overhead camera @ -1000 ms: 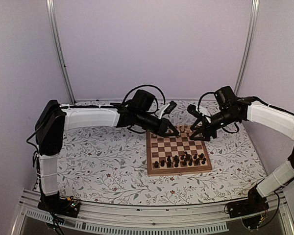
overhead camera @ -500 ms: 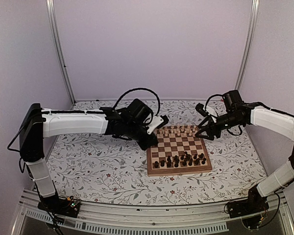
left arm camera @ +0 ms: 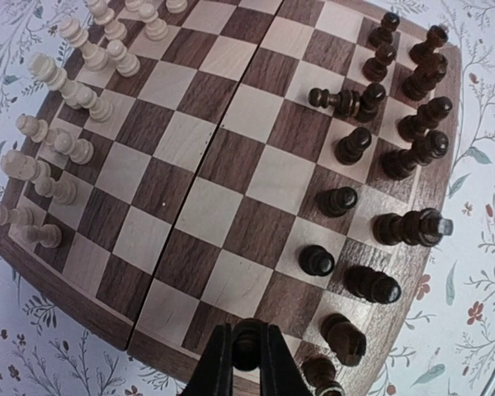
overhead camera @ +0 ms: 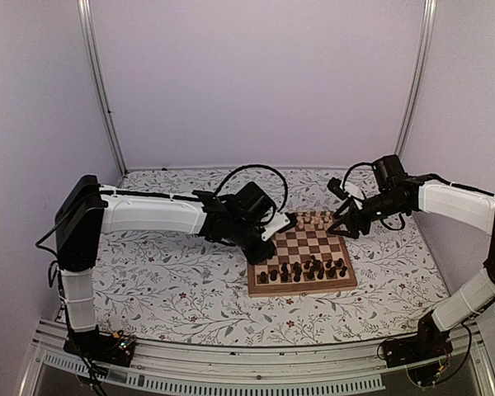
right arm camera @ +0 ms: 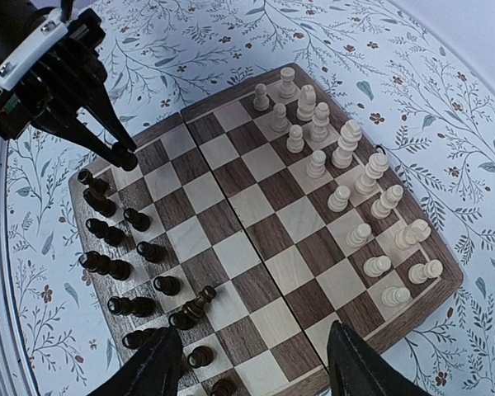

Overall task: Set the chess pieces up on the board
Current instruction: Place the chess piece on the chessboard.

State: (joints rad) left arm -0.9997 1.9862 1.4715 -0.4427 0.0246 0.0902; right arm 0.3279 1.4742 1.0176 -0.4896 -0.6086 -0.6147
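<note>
Pinched between left fingers [left arm camera: 217,371]: dark piece [left arm camera: 246,343], over board [left arm camera: 231,190] edge.

From my desk the left arm [overhead camera: 148,213] and right arm [overhead camera: 458,200] match: white shells on the long links, black joints; black cables [overhead camera: 252,169] loop over each wrist; the fingers [right arm camera: 161,363] are matt black wedges; a white bracket [right arm camera: 25,58] caps the left wrist.

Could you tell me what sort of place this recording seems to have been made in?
Probably a robot test booth, not a home: plain walls and metal posts enclose a floral-clothed table, and a metal rail at its near edge carries the arm bases.
</note>
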